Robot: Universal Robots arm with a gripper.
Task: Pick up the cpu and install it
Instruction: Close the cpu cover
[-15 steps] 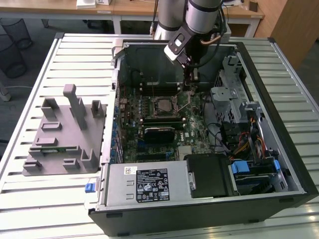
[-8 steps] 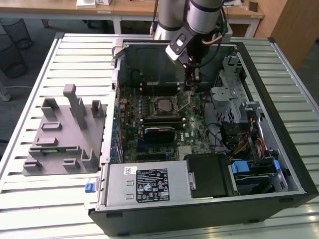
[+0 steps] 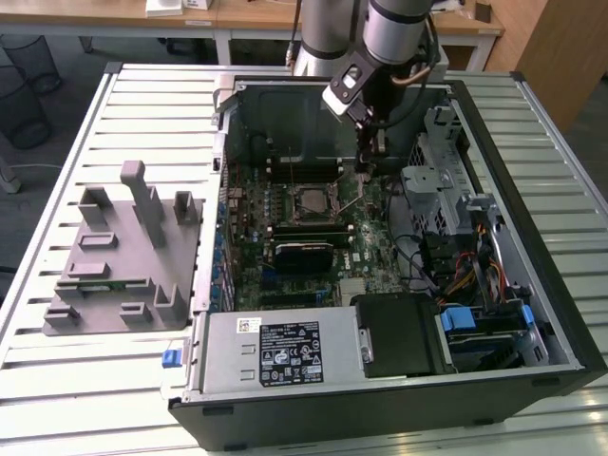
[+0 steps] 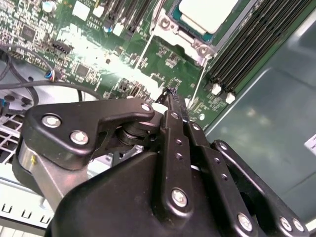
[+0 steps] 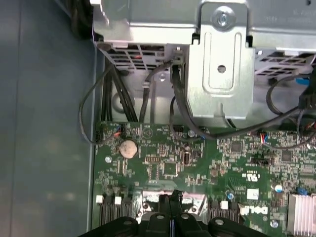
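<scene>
Jaws are pressed together, nothing pinched, and held low beside socket lever (image 4: pixel 198 83), judged for working it. Cpu (image 4: pixel 205 12) is seated in motherboard socket (image 4: pixel 168 24), within open computer case (image 3: pixel 380 408) laid flat on tabletop (image 3: pixel 123 104) for top access.

White slatted table (image 3: pixel 57 380), wooden desks (image 3: pixel 256 11) behind (2 wire bins (image 3: pixel 21 104))

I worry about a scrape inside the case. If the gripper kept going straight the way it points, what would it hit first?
Most likely the green motherboard just beside the socket frame, short of the cpu. The gripper tip is close above it; exact depth is unclear.
</scene>
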